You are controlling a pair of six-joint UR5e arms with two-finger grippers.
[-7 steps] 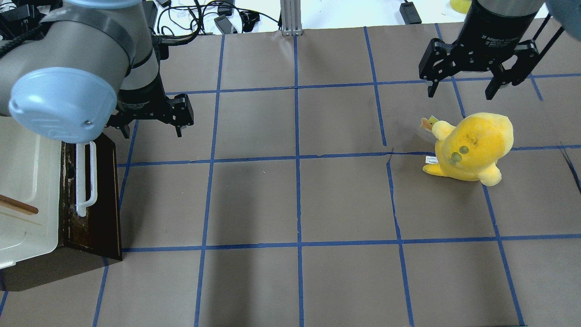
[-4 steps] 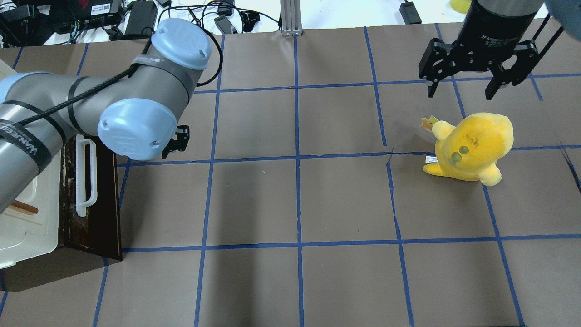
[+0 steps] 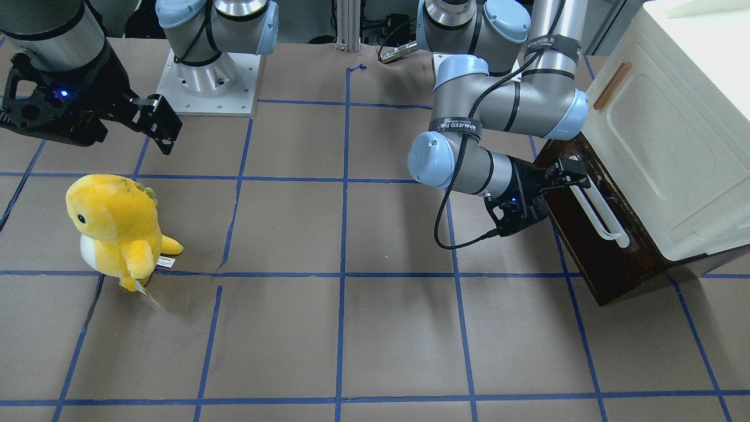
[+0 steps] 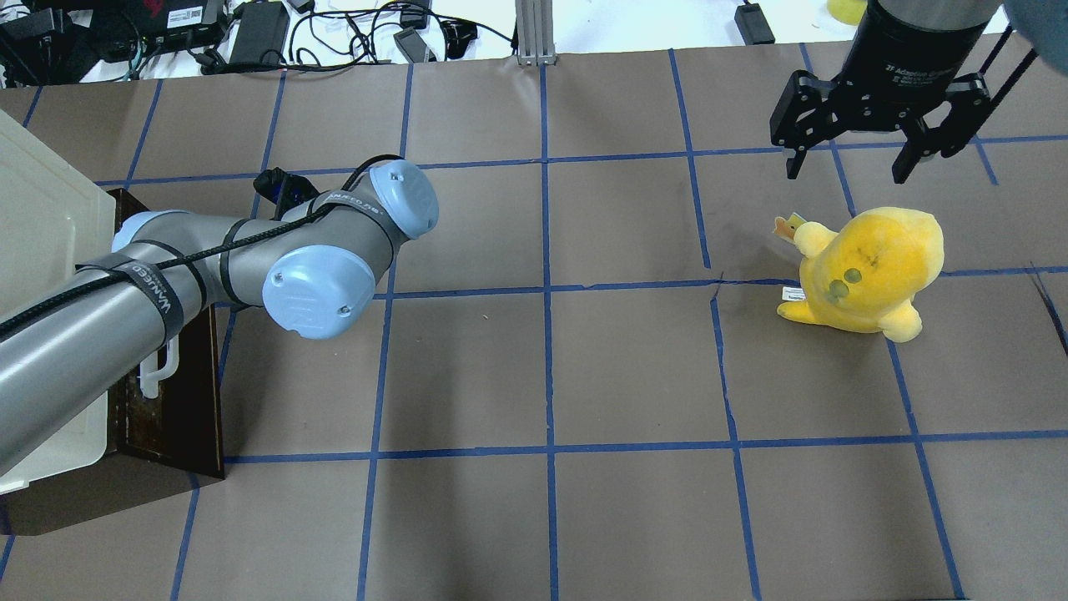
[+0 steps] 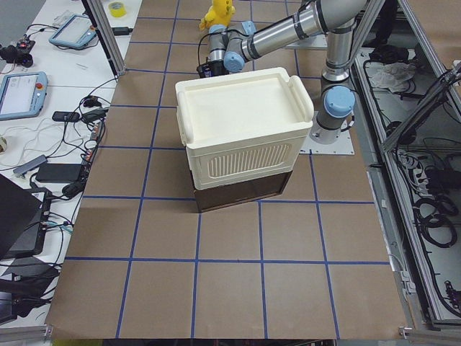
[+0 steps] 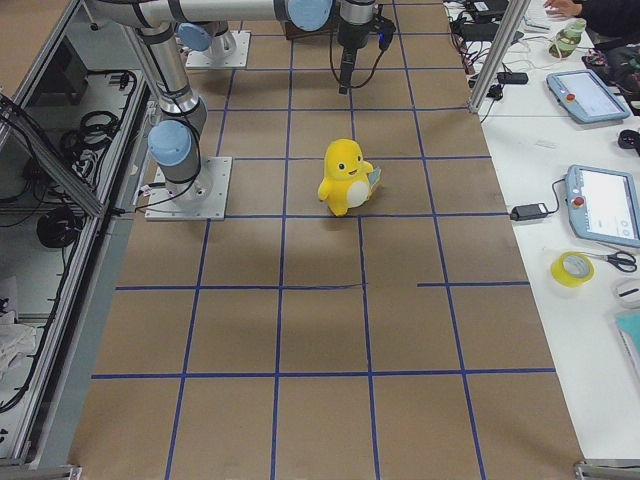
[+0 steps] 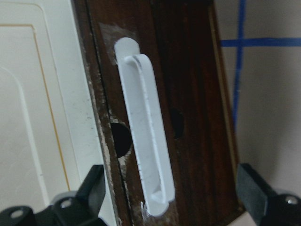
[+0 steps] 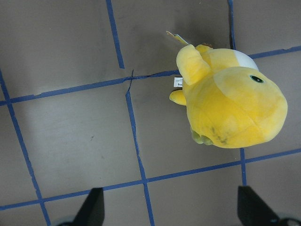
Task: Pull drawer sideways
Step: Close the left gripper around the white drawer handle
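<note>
The drawer (image 3: 586,234) has a dark brown worn front with a long white bar handle (image 3: 600,214) and sits under the cream cabinet. My left gripper (image 3: 559,196) is open and faces the drawer front, close to the handle's robot-side end without touching it. In the left wrist view the handle (image 7: 146,146) lies between my spread fingers (image 7: 94,188). In the overhead view my arm hides the gripper; only the handle's lower end (image 4: 158,376) shows. My right gripper (image 4: 844,167) is open and empty, high above the table.
The cream cabinet (image 3: 674,129) with a small wooden handle stands over the drawer at the table's left end. A yellow plush toy (image 4: 868,267) stands under my right gripper and also shows in the right wrist view (image 8: 230,108). Blue tape lines grid the brown table.
My left arm has swung down and folded over the drawer. Its gripper turned from pointing down at the table to facing the drawer front. The right arm and the plush have not moved.
</note>
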